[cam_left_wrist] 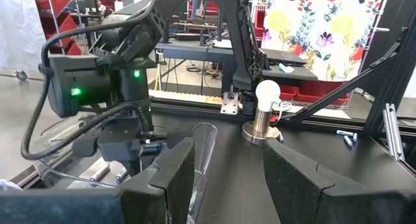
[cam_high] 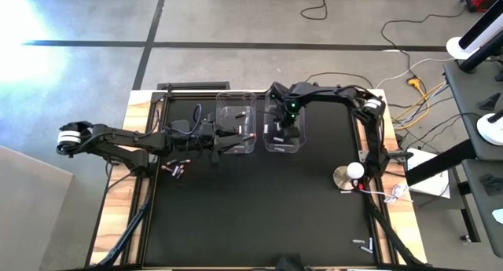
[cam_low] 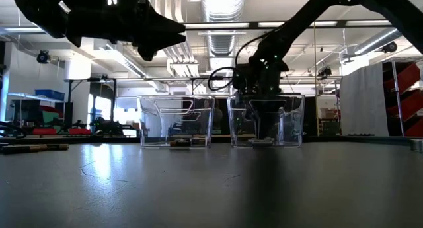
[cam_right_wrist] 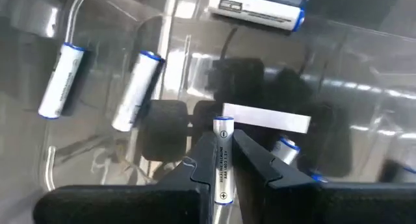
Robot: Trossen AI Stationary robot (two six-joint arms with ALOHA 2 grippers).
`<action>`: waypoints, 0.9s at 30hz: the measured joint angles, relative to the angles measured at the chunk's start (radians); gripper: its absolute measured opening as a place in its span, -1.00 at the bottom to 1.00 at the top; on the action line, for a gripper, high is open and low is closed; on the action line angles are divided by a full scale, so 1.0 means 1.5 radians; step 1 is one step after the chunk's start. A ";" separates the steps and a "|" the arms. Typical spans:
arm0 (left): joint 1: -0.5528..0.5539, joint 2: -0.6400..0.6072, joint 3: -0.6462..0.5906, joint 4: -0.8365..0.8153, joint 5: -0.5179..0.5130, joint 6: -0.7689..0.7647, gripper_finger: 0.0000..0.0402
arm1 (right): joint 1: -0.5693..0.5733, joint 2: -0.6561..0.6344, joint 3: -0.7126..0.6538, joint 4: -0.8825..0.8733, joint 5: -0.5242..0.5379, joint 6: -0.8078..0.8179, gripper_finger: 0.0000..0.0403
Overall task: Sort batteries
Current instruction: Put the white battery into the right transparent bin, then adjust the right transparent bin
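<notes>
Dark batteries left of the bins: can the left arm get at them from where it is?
Probably yes. The left gripper is open and hangs over the left bin, with the dark batteries lying on bare mat nearby. Nothing covers them; the right gripper is busy in the other bin.

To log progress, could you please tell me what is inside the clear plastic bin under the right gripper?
Silvery-white batteries lie on the floor of the clear plastic bin. The right gripper holds another one there. Its fingers cover the floor beneath.
</notes>
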 joint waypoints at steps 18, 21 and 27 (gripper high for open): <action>0.000 0.000 0.000 -0.001 0.000 -0.001 -0.21 | 0.007 -0.021 -0.003 -0.018 0.025 0.076 -0.32; 0.000 0.000 0.000 -0.001 0.000 -0.002 -0.21 | 0.020 -0.043 -0.003 -0.060 0.027 0.087 -0.24; 0.000 0.000 0.000 -0.001 0.000 -0.004 -0.21 | 0.058 -0.088 -0.003 -0.125 0.028 0.118 -0.15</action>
